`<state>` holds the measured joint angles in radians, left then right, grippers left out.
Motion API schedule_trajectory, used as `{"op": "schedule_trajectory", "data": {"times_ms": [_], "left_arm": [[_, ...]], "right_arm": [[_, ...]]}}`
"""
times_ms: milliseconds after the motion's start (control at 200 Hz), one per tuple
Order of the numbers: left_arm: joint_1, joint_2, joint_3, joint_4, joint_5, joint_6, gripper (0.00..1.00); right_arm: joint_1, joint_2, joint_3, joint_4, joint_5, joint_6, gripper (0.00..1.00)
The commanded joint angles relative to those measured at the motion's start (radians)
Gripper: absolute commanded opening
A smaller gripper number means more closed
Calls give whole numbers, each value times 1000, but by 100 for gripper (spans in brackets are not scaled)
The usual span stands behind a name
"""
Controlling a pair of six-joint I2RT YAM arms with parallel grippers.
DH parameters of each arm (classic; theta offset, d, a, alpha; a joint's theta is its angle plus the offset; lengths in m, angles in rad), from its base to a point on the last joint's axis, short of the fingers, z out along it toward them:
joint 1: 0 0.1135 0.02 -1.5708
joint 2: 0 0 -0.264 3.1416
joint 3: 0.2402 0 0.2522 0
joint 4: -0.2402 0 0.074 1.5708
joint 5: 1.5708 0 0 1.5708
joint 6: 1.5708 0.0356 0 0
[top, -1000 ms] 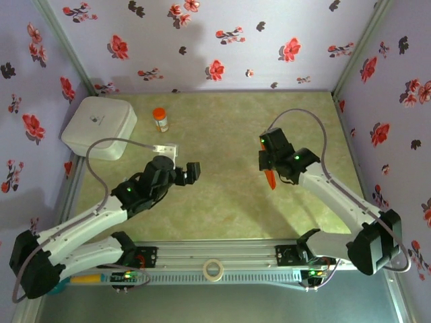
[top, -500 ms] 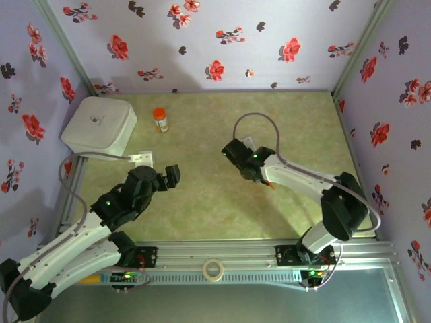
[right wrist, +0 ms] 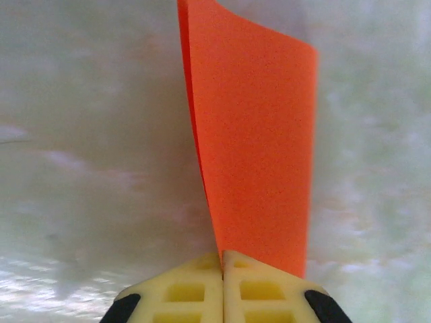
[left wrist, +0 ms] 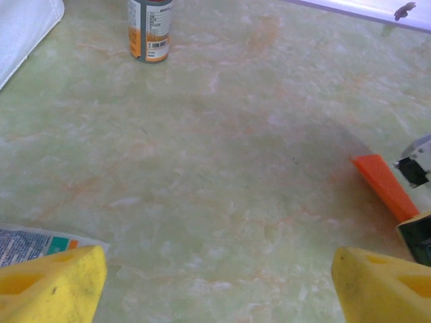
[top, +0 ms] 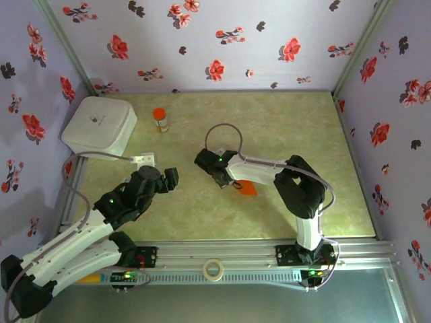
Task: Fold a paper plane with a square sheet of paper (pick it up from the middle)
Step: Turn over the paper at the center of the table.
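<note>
Orange plane (right wrist: 259,134), pinched in the right gripper (right wrist: 223,256), is pointing twelve o'clock; wide-open left gripper (top: 170,177) is hovering at its nine o'clock.

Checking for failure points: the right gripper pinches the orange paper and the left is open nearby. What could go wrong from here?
1. The right gripper pinches the orange paper near its middle; its layers part slightly further out, so the fold might spring open or slip.
2. The open left gripper faces a free tip of the paper, close to the right gripper; reaching in could bump it or crumple the tip.
</note>
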<state>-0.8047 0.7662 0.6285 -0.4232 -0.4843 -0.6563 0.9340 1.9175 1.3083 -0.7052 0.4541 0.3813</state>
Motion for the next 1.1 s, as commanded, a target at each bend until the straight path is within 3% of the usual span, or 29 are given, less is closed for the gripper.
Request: {"op": "schedule_trajectory", "data": {"times_ms": [0, 60, 140, 375, 510, 625, 915, 1095], "left_arm": [[6, 20, 28, -5, 19, -16, 83], [7, 39, 35, -4, 38, -17, 79], [7, 71, 47, -3, 55, -28, 74], [9, 264, 114, 31, 167, -21, 60], [6, 433, 199, 36, 262, -23, 54], [3, 546, 248, 64, 352, -44, 48], [-16, 702, 273, 174, 492, -135, 50], [-38, 760, 296, 186, 521, -148, 50]], "right_arm": [[-17, -24, 14, 69, -266, 57, 20], [-48, -63, -19, 133, -389, 85, 36], [-108, -145, -105, 235, -514, 137, 45], [-351, -416, -434, 580, -863, 272, 54], [-482, -441, -526, 619, -972, 307, 47], [-536, -444, -586, 663, -1015, 337, 41], [-567, -393, -605, 637, -1027, 327, 21], [-572, -374, -598, 622, -1037, 311, 16]]}}
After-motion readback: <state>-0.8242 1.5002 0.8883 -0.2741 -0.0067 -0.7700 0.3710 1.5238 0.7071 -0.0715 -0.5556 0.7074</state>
